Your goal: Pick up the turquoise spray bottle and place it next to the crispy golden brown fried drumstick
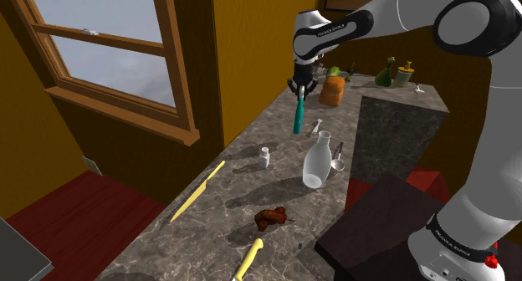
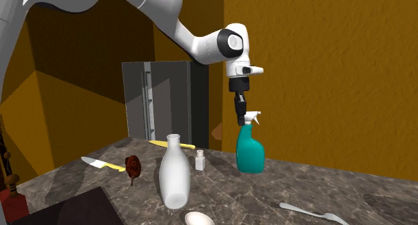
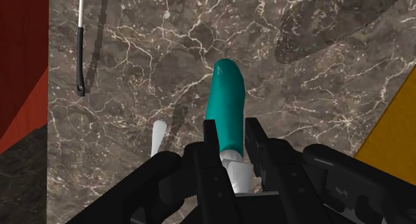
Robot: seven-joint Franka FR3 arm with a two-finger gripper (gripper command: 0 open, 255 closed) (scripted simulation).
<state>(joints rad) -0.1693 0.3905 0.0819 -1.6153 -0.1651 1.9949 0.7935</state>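
Note:
The turquoise spray bottle (image 2: pixel 250 150) with a white sprayer head stands upright near the back of the marble counter (image 2: pixel 321 187). My gripper (image 2: pixel 240 114) comes straight down onto its top. In the wrist view both fingers (image 3: pixel 211 144) clasp the white neck just above the turquoise bottle (image 3: pixel 225 106). I cannot tell whether its base touches the counter. In the shoulder view the bottle (image 1: pixel 297 116) hangs as a thin teal shape under the gripper (image 1: pixel 299 89). The brown fried drumstick (image 1: pixel 272 217) lies further along the counter towards the stand, past a white carafe; in the second exterior view the drumstick (image 2: pixel 133 167) is at the left.
A white carafe (image 1: pixel 316 160) and a small shaker (image 1: pixel 264 156) stand between bottle and drumstick. A long yellow knife (image 1: pixel 198 191) and a yellow-handled knife (image 1: pixel 248 261) lie nearby. A spoon (image 1: pixel 339 158) rests by the carafe, a fork (image 2: pixel 308 212) near the edge. Green bottles (image 1: pixel 386 72) stand behind.

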